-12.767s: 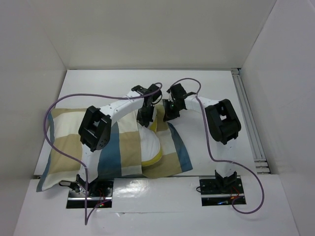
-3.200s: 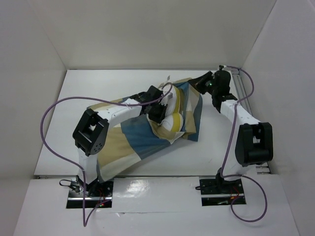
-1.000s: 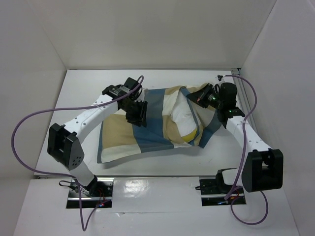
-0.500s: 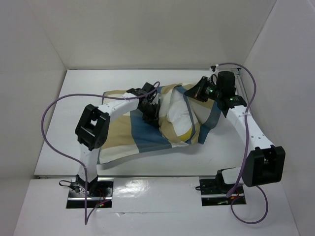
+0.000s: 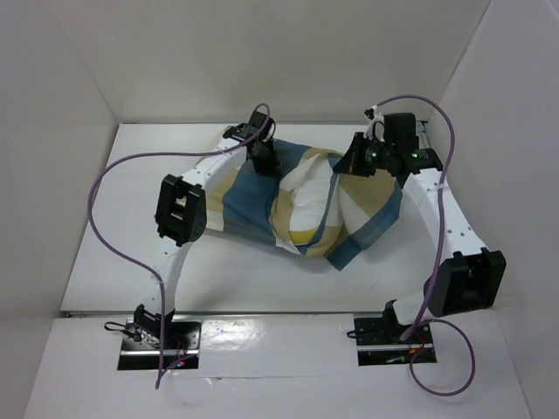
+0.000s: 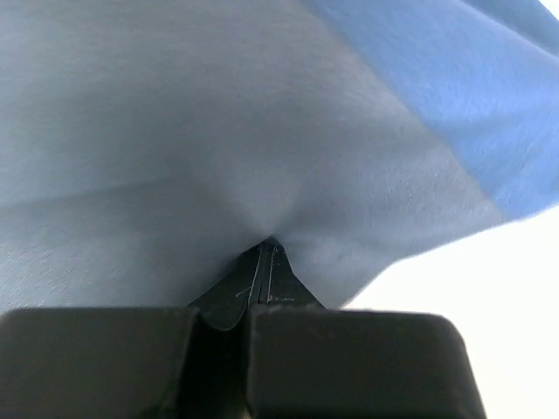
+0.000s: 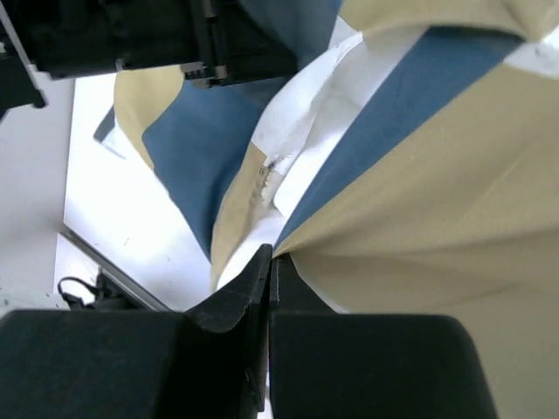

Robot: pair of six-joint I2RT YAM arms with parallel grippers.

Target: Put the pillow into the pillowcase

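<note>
The pillowcase [image 5: 249, 205], in blue, tan and cream blocks, hangs bunched between both arms at the middle of the table. The white pillow [image 5: 307, 208] with its yellow band [image 5: 301, 236] shows through the case's open mouth. My left gripper [image 5: 265, 162] is shut on the case's cloth left of the open mouth; the left wrist view shows its jaws [image 6: 265, 249] pinching blue-grey cloth [image 6: 218, 131]. My right gripper [image 5: 356, 163] is shut on the rim of the case's open mouth; the right wrist view shows its jaws [image 7: 271, 257] clamped on a blue and tan hem [image 7: 410, 175], with white pillow [image 7: 306, 122] beyond.
White walls enclose the table on the left, back and right. A metal rail [image 5: 428, 140] runs along the right side by the right arm. Purple cables [image 5: 113, 218] loop off both arms. The arm bases [image 5: 162, 336] sit at the near edge.
Both grippers have pulled toward the back, the right one lifting. The pillowcase is bunched higher and slid further over the pillow, with less white showing.
</note>
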